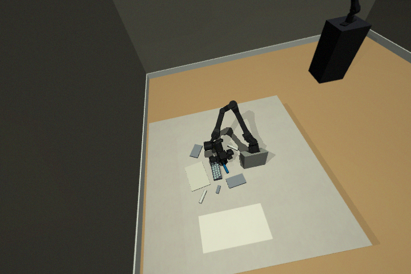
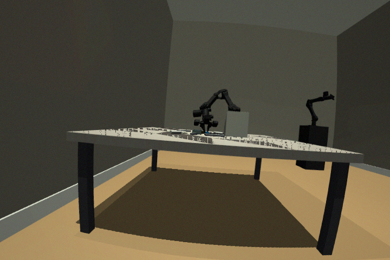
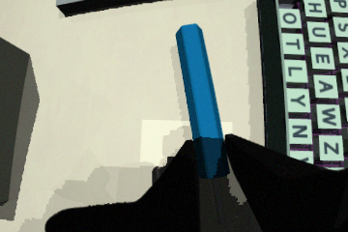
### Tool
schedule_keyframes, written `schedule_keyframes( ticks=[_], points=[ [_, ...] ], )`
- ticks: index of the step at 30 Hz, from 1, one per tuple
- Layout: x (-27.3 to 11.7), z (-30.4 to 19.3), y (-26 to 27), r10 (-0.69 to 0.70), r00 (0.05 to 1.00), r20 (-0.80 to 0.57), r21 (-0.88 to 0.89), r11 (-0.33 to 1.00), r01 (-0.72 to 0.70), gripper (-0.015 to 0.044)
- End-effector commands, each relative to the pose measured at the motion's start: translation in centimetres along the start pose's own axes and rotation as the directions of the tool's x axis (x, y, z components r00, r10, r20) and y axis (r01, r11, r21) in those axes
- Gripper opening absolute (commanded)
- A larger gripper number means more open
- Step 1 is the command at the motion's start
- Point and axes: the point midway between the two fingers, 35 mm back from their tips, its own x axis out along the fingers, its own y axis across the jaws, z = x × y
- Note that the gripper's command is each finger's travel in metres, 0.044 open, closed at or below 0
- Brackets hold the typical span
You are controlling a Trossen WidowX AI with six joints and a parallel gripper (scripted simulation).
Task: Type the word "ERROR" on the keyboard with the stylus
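My gripper (image 3: 209,144) (image 1: 224,163) is shut on the blue stylus (image 3: 201,82) (image 1: 225,168), holding it near one end. In the wrist view the stylus points away up the frame, and its lower end is in shadow between the fingers. The keyboard (image 3: 271,97) (image 1: 216,172) lies just right of the stylus in the wrist view, with pale green letter keys such as O, T, L, Y, N, E and A showing. The R key cannot be made out. In the exterior view the gripper (image 2: 206,131) is low over the table, and the stylus is mostly hidden.
The grey base block (image 1: 253,159) (image 2: 236,124) (image 3: 8,121) stands beside the keyboard. A grey flat box (image 1: 236,180) lies near the stylus. A cream pad (image 1: 197,176), a small grey block (image 1: 218,189), a white bar (image 1: 202,196) and another grey flat piece (image 1: 196,150) lie around the keyboard.
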Motion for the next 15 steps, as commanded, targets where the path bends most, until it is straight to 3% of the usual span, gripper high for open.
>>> schedule_keyframes(
  ticks=[1, 4, 10, 15],
  points=[
    [0.25, 0.02, 0.10, 0.008, 1.000, 0.000, -0.008, 1.000, -0.008, 0.0000],
    [0.25, 0.02, 0.10, 0.008, 1.000, 0.000, -0.008, 1.000, -0.008, 0.0000],
    [0.08, 0.00, 0.03, 0.002, 1.000, 0.001, -0.001, 1.000, -0.002, 0.0150],
    [0.08, 0.00, 0.03, 0.002, 1.000, 0.001, -0.001, 1.000, -0.002, 0.0150]
  ],
)
